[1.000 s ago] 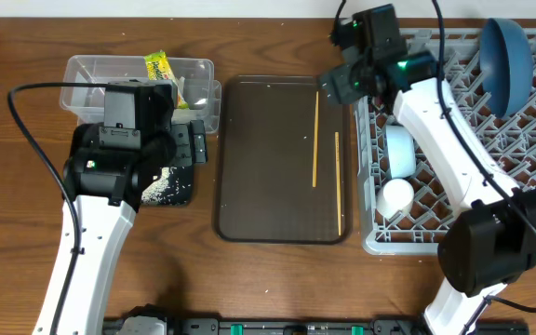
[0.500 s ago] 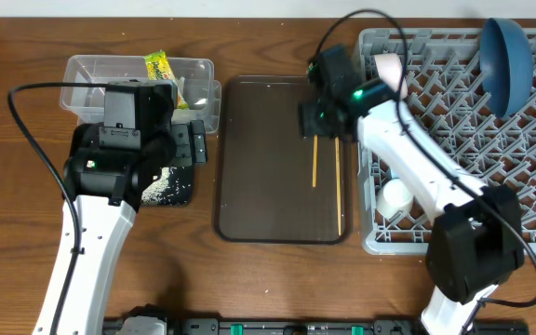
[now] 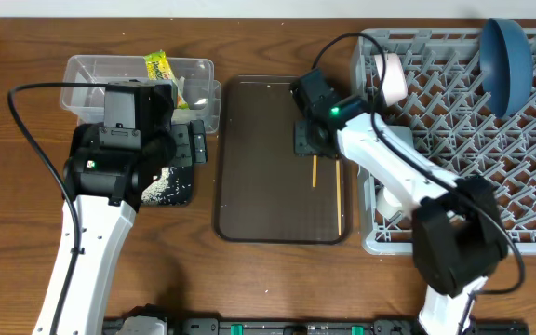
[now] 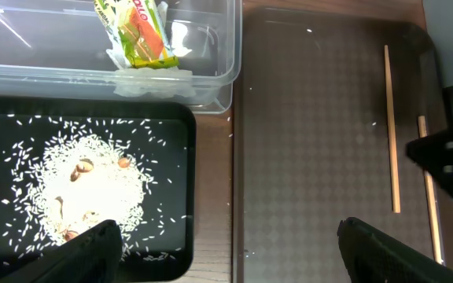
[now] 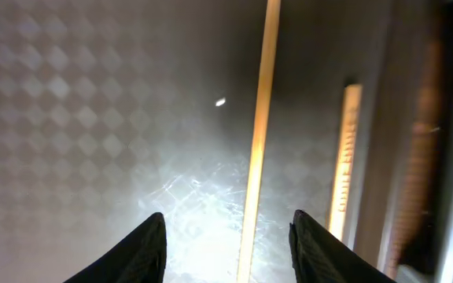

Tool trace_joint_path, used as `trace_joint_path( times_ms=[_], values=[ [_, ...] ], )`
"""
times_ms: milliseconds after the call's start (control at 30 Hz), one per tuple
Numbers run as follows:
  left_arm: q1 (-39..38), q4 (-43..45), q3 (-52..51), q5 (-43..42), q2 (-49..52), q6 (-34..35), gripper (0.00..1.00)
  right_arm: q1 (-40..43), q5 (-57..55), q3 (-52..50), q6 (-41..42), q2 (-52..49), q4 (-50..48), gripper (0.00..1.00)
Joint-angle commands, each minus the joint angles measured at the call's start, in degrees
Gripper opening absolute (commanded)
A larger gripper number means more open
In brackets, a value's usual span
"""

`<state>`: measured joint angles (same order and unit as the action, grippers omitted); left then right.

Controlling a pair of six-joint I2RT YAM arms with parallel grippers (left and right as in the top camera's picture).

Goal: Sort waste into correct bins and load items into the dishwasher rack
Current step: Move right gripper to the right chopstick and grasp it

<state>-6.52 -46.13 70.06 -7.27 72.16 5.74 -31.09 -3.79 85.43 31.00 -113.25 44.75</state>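
Two wooden chopsticks [image 3: 314,173] lie lengthwise on the right side of the brown serving tray [image 3: 259,186]. My right gripper [image 3: 307,140] hangs low over the left chopstick [image 5: 258,134]. Its jaws are open and straddle the stick without touching it. The other chopstick [image 5: 344,157] lies just right of them. My left gripper [image 4: 234,255] is wide open and empty, above the gap between the black tray [image 4: 171,126] and the brown tray. Loose rice [image 4: 93,181] covers the black tray. The yellow-green wrapper [image 4: 136,31] sits in the clear tub [image 4: 211,79].
The grey dishwasher rack [image 3: 491,140] fills the right side, holding a dark blue plate [image 3: 505,60] upright, a pale cup [image 3: 391,76] and a white bowl [image 3: 396,194]. My right arm stretches across its left edge.
My right gripper swung from the rack's left corner down onto the brown tray over the left chopstick, and its jaws narrowed. The left arm has not moved.
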Motion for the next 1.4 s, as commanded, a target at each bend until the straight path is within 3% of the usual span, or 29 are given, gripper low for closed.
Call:
trace_joint_path(
  times_ms=[0, 400, 600, 1367],
  values=[
    [0.0, -0.1, 1.0, 0.7, 0.1, -0.4, 0.9, 0.5, 1.6, -0.3, 1.4, -3.9, 0.0, 0.47],
    [0.0, -0.1, 1.0, 0.7, 0.1, -0.4, 0.9, 2.3, 4.5, -0.3, 2.8, -8.5, 1.1, 0.28],
    [0.0, -0.1, 1.0, 0.7, 0.1, -0.4, 0.9, 2.4, 4.7, -0.3, 2.8, -8.6, 2.6, 0.02],
    [0.0, -0.1, 1.0, 0.7, 0.1, -0.4, 0.9, 1.9, 5.1, 7.0, -6.0, -8.5, 11.1, 0.01]
  ],
)
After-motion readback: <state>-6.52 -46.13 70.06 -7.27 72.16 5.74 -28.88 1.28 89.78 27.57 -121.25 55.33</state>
